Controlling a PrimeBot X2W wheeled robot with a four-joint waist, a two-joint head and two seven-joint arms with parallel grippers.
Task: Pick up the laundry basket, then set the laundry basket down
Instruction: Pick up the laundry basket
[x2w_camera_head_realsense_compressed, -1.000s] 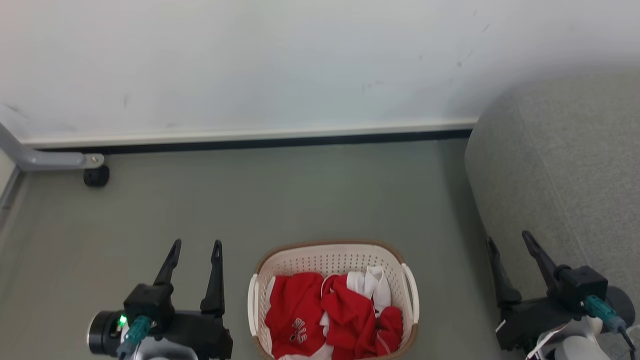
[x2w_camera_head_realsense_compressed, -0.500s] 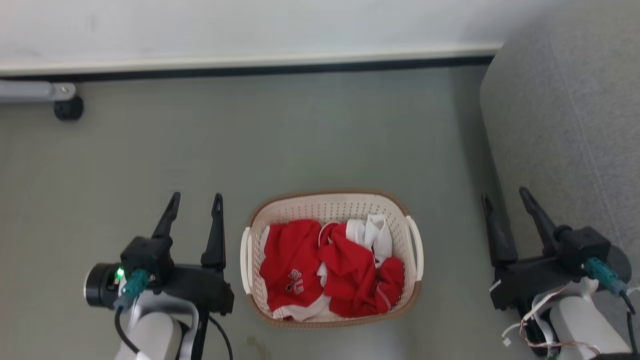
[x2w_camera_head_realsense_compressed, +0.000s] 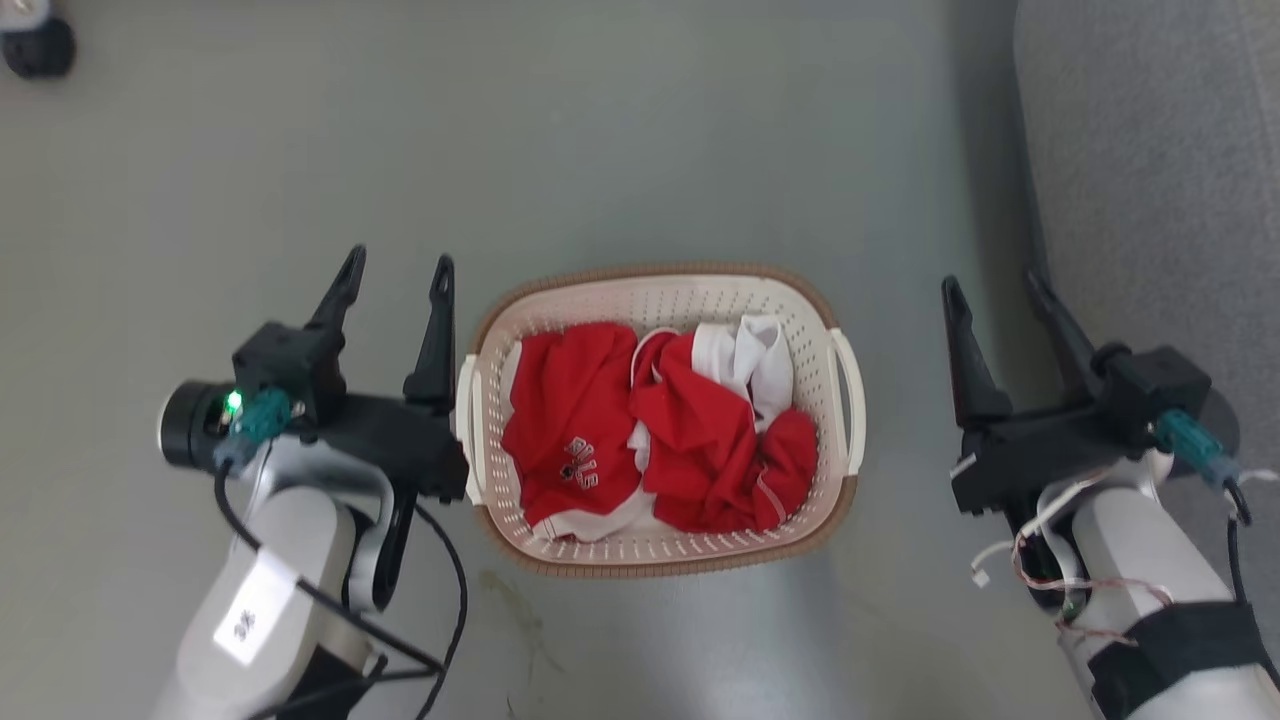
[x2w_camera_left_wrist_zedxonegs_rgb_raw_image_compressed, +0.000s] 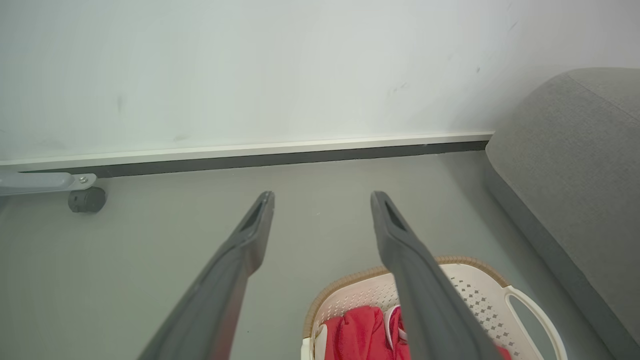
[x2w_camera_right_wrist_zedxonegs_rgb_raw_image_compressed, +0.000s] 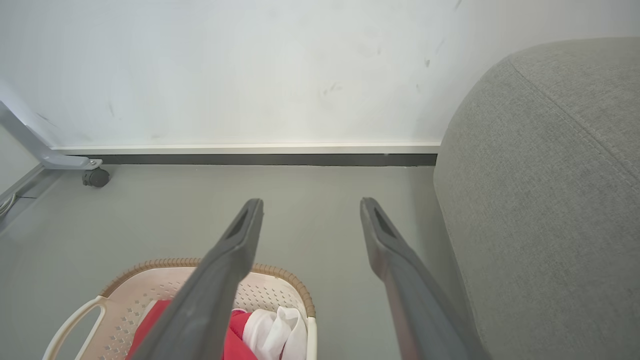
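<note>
Grey floor (x2w_camera_left_wrist_zedxonegs_rgb_raw_image_compressed: 150, 225) runs up to a scuffed white wall (x2w_camera_left_wrist_zedxonegs_rgb_raw_image_compressed: 250, 75) with a pale baseboard (x2w_camera_left_wrist_zedxonegs_rgb_raw_image_compressed: 250, 149) across the top of both wrist views, a grey fabric sofa (x2w_camera_left_wrist_zedxonegs_rgb_raw_image_compressed: 575, 165) along the right, and a black caster (x2w_camera_left_wrist_zedxonegs_rgb_raw_image_compressed: 86, 199) under a grey metal leg (x2w_camera_left_wrist_zedxonegs_rgb_raw_image_compressed: 35, 181) at the left.

laundry basket (x2w_camera_head_realsense_compressed: 660, 545) | cream, brown rim | upright on floor | holds red-white clothes
</note>
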